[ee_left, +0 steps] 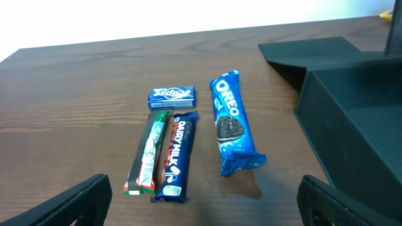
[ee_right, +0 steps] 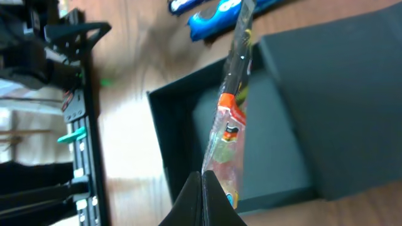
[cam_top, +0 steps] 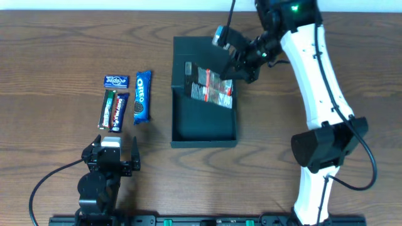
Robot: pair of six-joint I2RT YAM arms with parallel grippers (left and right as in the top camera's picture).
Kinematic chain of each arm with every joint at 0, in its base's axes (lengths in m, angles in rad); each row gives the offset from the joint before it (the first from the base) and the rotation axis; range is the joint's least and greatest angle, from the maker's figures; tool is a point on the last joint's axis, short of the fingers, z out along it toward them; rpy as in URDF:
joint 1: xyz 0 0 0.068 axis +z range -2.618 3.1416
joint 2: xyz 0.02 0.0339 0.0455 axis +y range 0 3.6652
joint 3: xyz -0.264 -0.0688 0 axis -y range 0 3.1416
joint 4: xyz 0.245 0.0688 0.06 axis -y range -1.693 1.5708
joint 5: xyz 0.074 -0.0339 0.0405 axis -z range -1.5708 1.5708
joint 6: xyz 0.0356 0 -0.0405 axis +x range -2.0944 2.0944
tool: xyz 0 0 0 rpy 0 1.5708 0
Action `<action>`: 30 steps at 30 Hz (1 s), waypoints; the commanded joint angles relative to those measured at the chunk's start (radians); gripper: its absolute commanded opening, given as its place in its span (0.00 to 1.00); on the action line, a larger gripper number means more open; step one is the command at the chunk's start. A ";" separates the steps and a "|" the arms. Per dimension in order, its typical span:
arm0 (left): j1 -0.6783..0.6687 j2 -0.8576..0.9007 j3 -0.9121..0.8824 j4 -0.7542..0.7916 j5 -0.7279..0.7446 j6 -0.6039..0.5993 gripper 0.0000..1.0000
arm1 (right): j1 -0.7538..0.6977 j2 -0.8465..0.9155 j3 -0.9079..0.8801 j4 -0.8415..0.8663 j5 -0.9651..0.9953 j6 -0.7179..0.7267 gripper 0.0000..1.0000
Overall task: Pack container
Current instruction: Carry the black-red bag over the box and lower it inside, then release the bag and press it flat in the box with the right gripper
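Note:
The container [cam_top: 204, 141] is a dark box, open, with its flap lid lying flat at the far side. It also shows in the left wrist view [ee_left: 358, 119] and the right wrist view [ee_right: 282, 125]. My right gripper [cam_top: 235, 68] is shut on the edge of a clear candy packet [cam_top: 212, 89] with red and white print. It holds the packet over the far part of the box, well above it. In the right wrist view the shut jaws [ee_right: 202, 179] pinch the packet [ee_right: 231, 125]. My left gripper [cam_top: 112, 152] is open and empty near the front left; its fingers frame the left wrist view [ee_left: 204, 201].
Left of the box lie an Oreo pack [cam_top: 142, 96] [ee_left: 230, 122], a small blue Eclipse box [cam_top: 116, 81] [ee_left: 171, 96], a Dairy Milk bar [cam_top: 119, 112] [ee_left: 176, 157] and a green, white and red bar [cam_top: 108, 108] [ee_left: 149, 152].

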State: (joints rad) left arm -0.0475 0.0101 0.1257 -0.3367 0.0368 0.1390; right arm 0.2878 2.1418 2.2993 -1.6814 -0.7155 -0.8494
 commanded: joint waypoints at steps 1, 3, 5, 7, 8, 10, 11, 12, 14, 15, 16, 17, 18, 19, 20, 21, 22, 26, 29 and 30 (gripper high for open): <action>0.001 -0.006 -0.022 -0.006 -0.018 0.018 0.95 | 0.031 -0.026 -0.066 0.002 -0.052 -0.066 0.01; 0.001 -0.006 -0.022 -0.006 -0.018 0.018 0.95 | 0.043 -0.026 -0.099 0.003 -0.052 -0.075 0.01; 0.001 -0.006 -0.022 -0.006 -0.018 0.018 0.95 | 0.054 -0.026 -0.135 0.010 -0.052 -0.084 0.01; 0.001 -0.006 -0.022 -0.006 -0.018 0.018 0.95 | 0.065 -0.026 -0.164 0.015 -0.053 -0.084 0.01; 0.001 -0.006 -0.022 -0.006 -0.018 0.018 0.95 | 0.074 -0.026 -0.185 0.022 -0.052 -0.088 0.01; 0.001 -0.006 -0.022 -0.006 -0.018 0.018 0.95 | 0.087 -0.026 -0.209 0.030 -0.052 -0.092 0.01; 0.001 -0.006 -0.022 -0.006 -0.018 0.018 0.95 | 0.093 -0.025 -0.225 0.038 -0.052 -0.092 0.01; 0.001 -0.006 -0.022 -0.006 -0.018 0.018 0.95 | 0.098 -0.025 -0.236 0.045 -0.052 -0.092 0.01; 0.001 -0.006 -0.022 -0.006 -0.018 0.018 0.95 | 0.106 -0.024 -0.260 0.057 -0.052 -0.092 0.01; 0.001 -0.006 -0.022 -0.006 -0.018 0.018 0.95 | 0.110 -0.024 -0.276 0.064 -0.052 -0.092 0.01; 0.001 -0.006 -0.022 -0.006 -0.018 0.018 0.95 | 0.114 -0.024 -0.294 0.071 -0.052 -0.092 0.01; 0.001 -0.006 -0.022 -0.006 -0.018 0.018 0.95 | 0.118 -0.024 -0.311 0.079 -0.053 -0.092 0.01; 0.001 -0.006 -0.022 -0.006 -0.018 0.018 0.95 | 0.120 -0.023 -0.323 0.086 -0.052 -0.092 0.01; 0.001 -0.006 -0.022 -0.006 -0.018 0.018 0.95 | 0.122 -0.021 -0.340 0.098 -0.052 -0.092 0.01; 0.001 -0.006 -0.022 -0.006 -0.018 0.018 0.95 | 0.124 -0.021 -0.356 0.110 -0.052 -0.091 0.01; 0.001 -0.006 -0.022 -0.006 -0.018 0.018 0.95 | 0.127 -0.019 -0.374 0.124 -0.052 -0.091 0.01; 0.001 -0.006 -0.022 -0.006 -0.018 0.018 0.95 | 0.129 -0.018 -0.389 0.134 -0.052 -0.091 0.01; 0.001 -0.006 -0.022 -0.006 -0.018 0.018 0.95 | 0.131 -0.014 -0.442 0.171 -0.052 -0.090 0.01; 0.001 -0.006 -0.022 -0.006 -0.018 0.018 0.95 | 0.131 -0.014 -0.471 0.191 -0.052 -0.090 0.01; 0.001 -0.006 -0.022 -0.006 -0.018 0.018 0.95 | 0.131 -0.014 -0.480 0.200 -0.052 -0.089 0.01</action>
State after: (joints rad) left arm -0.0475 0.0101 0.1257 -0.3367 0.0368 0.1390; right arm 0.4099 2.1418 1.8370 -1.4914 -0.7319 -0.9249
